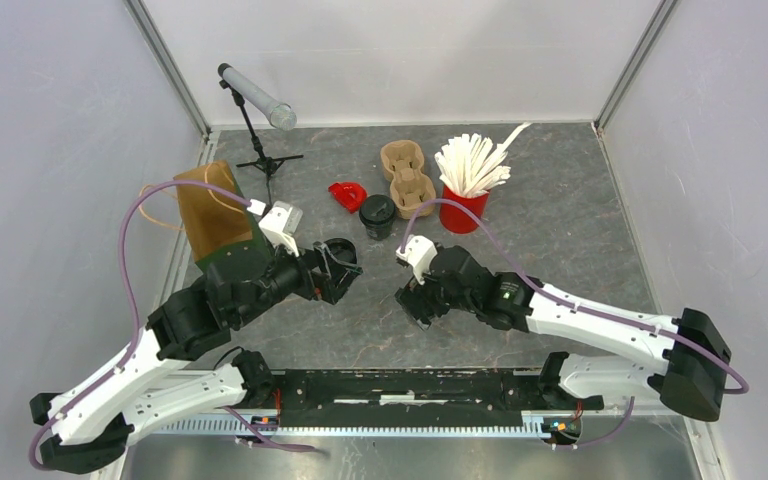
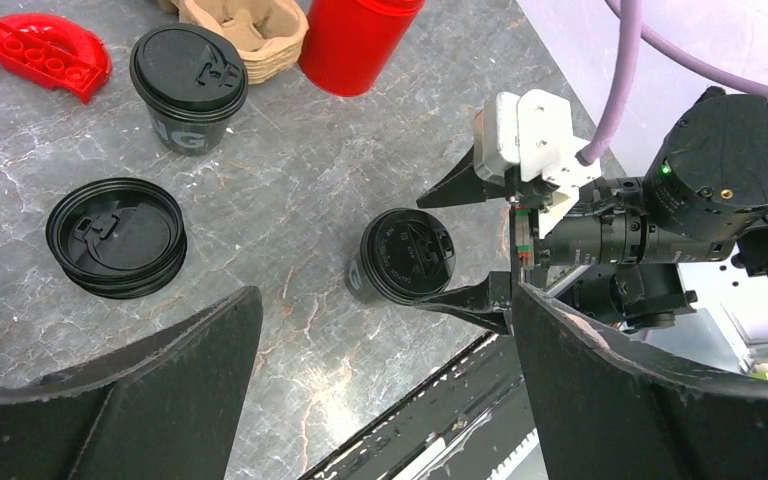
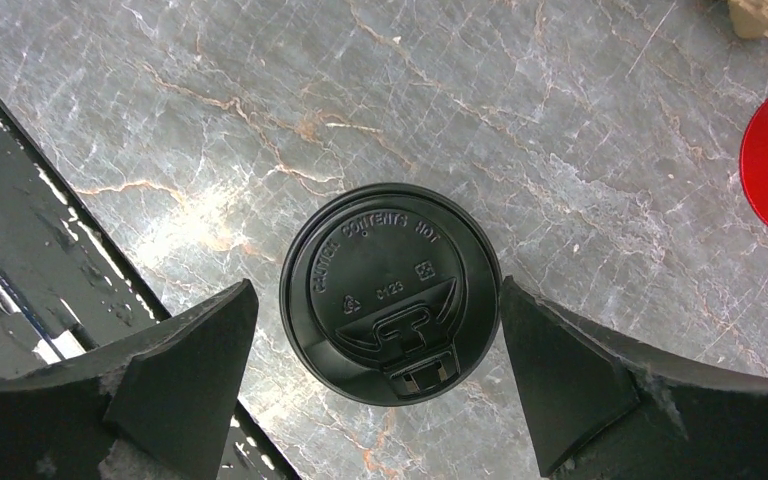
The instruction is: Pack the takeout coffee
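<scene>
A black-lidded coffee cup (image 3: pixel 390 290) stands on the grey table between my right gripper's (image 3: pixel 378 300) open fingers, which sit on either side of it, close to the lid rim. The left wrist view shows this cup (image 2: pixel 405 255) between those fingers (image 2: pixel 465 185). A second lidded cup (image 1: pixel 377 215) stands further back, beside the cardboard cup carrier (image 1: pixel 405 172); it also shows in the left wrist view (image 2: pixel 188 85). My left gripper (image 2: pixel 385 340) is open and empty, hovering near a stack of black lids (image 2: pixel 115 235). A brown paper bag (image 1: pixel 215 210) stands at the left.
A red cup of white stirrers (image 1: pixel 465 190) stands to the right of the carrier. A red plastic piece (image 1: pixel 347 194) lies left of the far cup. A microphone stand (image 1: pixel 260 140) is at the back left. The table's front rail (image 1: pixel 400 385) runs below both grippers.
</scene>
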Motion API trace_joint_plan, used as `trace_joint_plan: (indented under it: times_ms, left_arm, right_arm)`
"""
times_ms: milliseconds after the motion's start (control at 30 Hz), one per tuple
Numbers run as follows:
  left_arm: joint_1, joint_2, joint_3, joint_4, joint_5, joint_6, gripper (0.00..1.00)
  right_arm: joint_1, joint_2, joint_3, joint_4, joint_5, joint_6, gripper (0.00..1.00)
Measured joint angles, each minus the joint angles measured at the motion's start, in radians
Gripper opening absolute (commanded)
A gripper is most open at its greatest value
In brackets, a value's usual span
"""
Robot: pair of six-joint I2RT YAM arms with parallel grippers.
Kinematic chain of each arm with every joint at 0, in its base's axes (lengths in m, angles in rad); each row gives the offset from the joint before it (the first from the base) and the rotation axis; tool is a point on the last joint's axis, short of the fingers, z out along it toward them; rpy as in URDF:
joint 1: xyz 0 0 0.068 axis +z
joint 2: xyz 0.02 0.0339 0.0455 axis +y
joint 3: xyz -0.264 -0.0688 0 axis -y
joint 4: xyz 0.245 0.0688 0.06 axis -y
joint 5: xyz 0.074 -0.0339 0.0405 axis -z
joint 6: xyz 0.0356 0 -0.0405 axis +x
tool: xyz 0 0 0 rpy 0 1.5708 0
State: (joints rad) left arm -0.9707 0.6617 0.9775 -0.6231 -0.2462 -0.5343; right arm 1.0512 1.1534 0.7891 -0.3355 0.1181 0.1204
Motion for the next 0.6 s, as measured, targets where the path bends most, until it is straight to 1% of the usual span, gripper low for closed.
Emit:
trace_joint_plan:
  times_ms: [500,600]
  left_arm:
    - [0.0,-0.003,-0.014,-0.004,-0.01,0.0,1.0]
    - [0.0,-0.003,-0.014,-0.004,-0.011,0.0,1.0]
  right_arm:
    - [0.001,0.05,0.011,-0.027,-0.001,-0.018,0.98]
    - [0.001,0.052,0.011,-0.026,0.005,-0.018,0.96]
